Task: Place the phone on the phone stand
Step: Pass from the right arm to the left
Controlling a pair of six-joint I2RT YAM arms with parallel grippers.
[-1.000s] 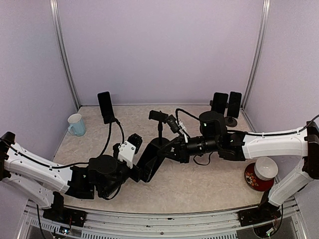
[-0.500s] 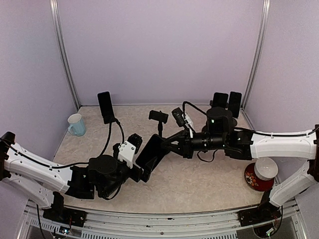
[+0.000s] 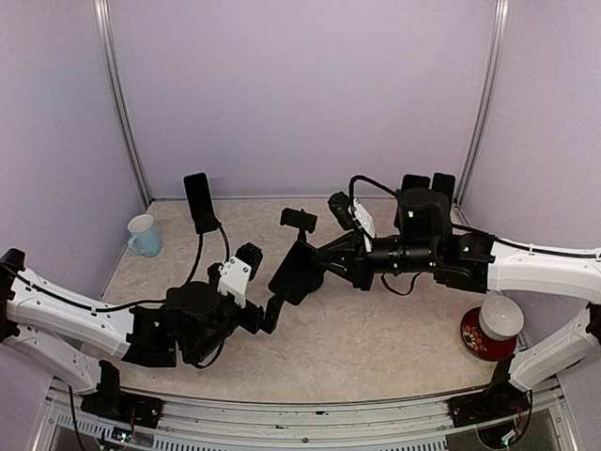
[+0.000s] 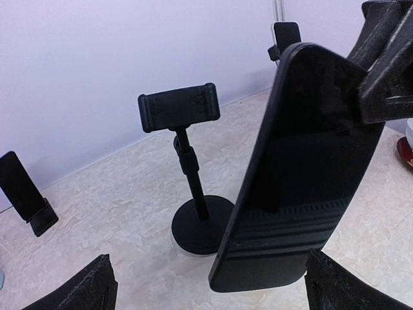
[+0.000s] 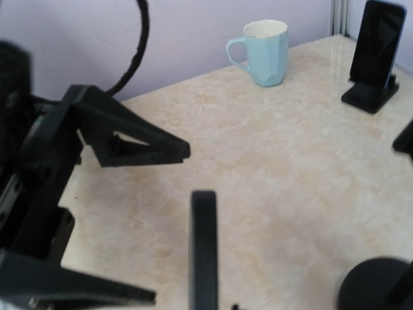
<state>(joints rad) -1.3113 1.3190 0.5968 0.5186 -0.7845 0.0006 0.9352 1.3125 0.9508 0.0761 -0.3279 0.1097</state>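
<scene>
- Top external view, surface: table [image 3: 376, 352], beige with a marbled pattern, filling the lower half of the frame.
- Room: plain lilac walls [image 3: 300, 94] on three sides, with a metal post [image 3: 122, 103] in each back corner.
- Phone [image 3: 297, 272]: black with a dark screen, held off the table at centre frame and tilted. In the left wrist view it fills the right of the frame, nearer the camera than the stand.
- Right gripper [image 3: 324, 256]: fingers clamped on the phone's upper edge, with the arm reaching in from the right of the frame.
- Left gripper [image 3: 260, 287]: fingers spread wide, one on either side of the phone's lower end. In the left wrist view they stand apart from it.
- Phone stand [image 3: 300, 222]: black and upright, a thin pole with a clamp holder on top, just above the phone in the frame and apart from it. The phone hides its round base from above; the left wrist view shows the base.
- Mug [image 3: 144, 235]: pale blue, at the left edge of the frame near the wall.
- Docked phone [image 3: 198, 202]: black, leaning in a small dock by the back wall, right of the mug.
- Pair of phones [image 3: 427, 191]: upright in the back right corner, with the right arm covering their lower parts.
- Red dish [image 3: 479, 340]: at the right edge of the frame, with a white cup [image 3: 500, 317] standing on it, close under the right arm.
- Cable [image 3: 201, 256]: black, looping over the table from the left arm toward the docked phone.
</scene>
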